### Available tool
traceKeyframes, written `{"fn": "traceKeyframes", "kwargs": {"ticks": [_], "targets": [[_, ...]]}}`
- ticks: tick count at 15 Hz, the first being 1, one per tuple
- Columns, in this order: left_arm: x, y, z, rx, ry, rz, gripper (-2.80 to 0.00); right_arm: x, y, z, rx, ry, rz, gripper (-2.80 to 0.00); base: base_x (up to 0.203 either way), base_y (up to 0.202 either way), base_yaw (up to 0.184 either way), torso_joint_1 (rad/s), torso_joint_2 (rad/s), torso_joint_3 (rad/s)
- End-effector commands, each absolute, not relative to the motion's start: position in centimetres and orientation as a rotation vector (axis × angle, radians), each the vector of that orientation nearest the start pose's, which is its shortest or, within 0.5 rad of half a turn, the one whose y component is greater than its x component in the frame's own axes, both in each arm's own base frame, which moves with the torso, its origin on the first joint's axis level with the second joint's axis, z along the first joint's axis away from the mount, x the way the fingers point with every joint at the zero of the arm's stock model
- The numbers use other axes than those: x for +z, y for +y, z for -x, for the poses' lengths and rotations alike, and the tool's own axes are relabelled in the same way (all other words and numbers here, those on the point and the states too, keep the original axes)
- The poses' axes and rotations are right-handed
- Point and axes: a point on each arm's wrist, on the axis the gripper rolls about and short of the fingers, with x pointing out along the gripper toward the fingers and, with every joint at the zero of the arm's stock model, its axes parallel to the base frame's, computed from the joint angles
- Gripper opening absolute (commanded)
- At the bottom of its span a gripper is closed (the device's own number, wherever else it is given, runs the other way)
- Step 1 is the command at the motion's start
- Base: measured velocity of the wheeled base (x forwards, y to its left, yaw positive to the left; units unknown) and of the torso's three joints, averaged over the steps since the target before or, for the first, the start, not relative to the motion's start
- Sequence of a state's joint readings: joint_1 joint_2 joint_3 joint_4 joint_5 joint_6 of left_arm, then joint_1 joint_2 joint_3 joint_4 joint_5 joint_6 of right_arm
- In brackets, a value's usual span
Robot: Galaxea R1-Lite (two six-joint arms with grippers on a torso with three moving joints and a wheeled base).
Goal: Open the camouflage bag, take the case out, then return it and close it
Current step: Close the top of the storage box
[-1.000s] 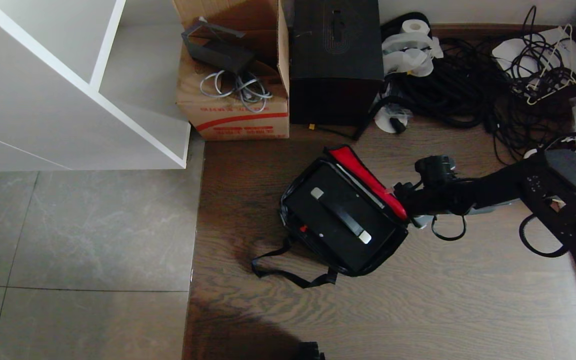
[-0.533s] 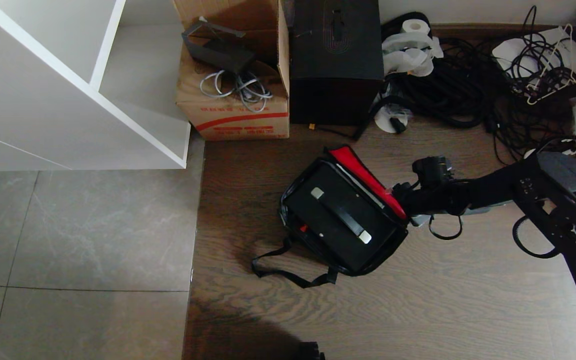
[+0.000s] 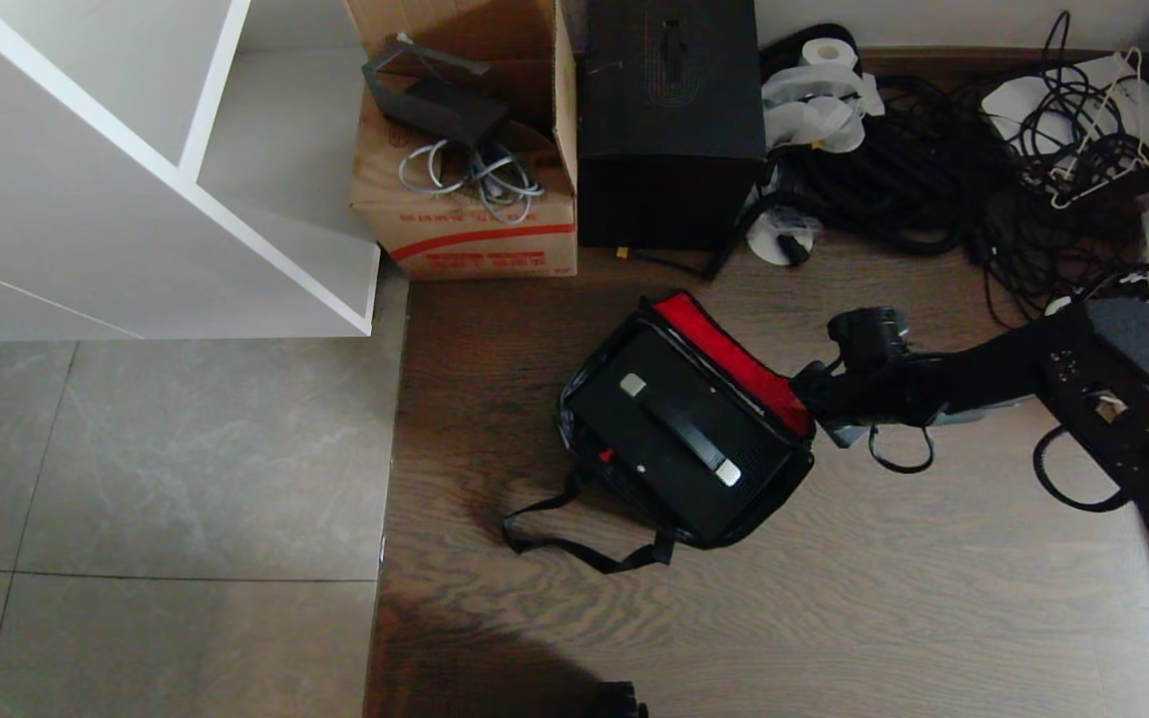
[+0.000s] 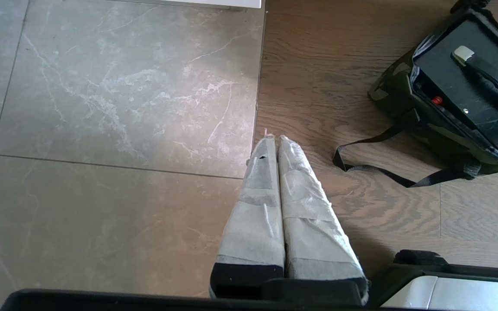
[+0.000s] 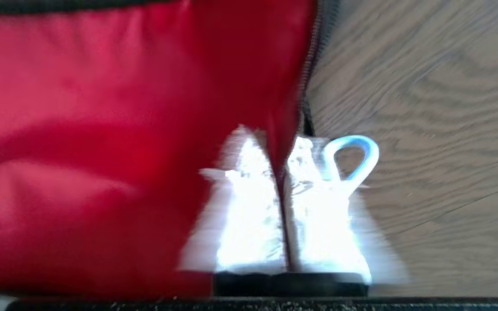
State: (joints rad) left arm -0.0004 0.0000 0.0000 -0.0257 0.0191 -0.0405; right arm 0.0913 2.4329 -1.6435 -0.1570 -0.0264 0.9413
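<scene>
Right gripper (image 5: 284, 172) now pinched shut on the bag's red flap edge; a moment ago it stood wide open.

So the grip on the flap (image 3: 729, 359) is just made, likely to fold it over the case (image 3: 679, 429) for closing. The white pull (image 5: 352, 157) sits just beside the fingers, not between them. The bag (image 3: 686, 424) lies on the wood floor (image 3: 884, 598), mouth up, long axis diagonal from far-left to near-right; the case handle runs the same way. Straps (image 3: 574, 538) trail toward the robot. Left gripper (image 4: 277, 142) hangs shut and empty over the floor tiles (image 4: 102, 108), well apart.
</scene>
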Motion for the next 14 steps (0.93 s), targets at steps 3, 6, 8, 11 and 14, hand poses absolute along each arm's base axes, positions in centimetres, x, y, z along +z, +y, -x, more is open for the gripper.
{"fn": "traceKeyframes", "kwargs": {"ticks": [3, 6, 8, 11, 14], "targets": [[7.6, 0.0, 2.2, 0.018, -0.017, 0.042, -2.8, 9.2, 4.3, -46.8, -0.189, 0.587, -0.768, -2.8, 0.0, 0.0, 0.0, 0.0, 0.0, 0.0], [7.6, 0.0, 2.2, 0.019, -0.019, 0.042, -2.8, 10.2, 4.6, -45.2, -0.107, 0.566, -0.598, -2.8, 0.0, 0.0, 0.0, 0.0, 0.0, 0.0], [7.6, 0.0, 2.2, 0.019, -0.019, 0.042, -2.8, 11.6, 5.0, -44.5, -0.036, 0.482, -0.501, -2.8, 0.0, 0.0, 0.0, 0.0, 0.0, 0.0], [7.6, 0.0, 2.2, 0.02, -0.017, 0.042, -2.8, 12.2, 6.1, -43.2, 0.068, 0.423, -0.324, -2.8, 0.0, 0.0, 0.0, 0.0, 0.0, 0.0], [7.6, 0.0, 2.2, 0.018, -0.019, 0.042, -2.8, 12.1, 7.6, -41.6, 0.169, 0.371, -0.179, -2.8, 0.0, 0.0, 0.0, 0.0, 0.0, 0.0]]}}
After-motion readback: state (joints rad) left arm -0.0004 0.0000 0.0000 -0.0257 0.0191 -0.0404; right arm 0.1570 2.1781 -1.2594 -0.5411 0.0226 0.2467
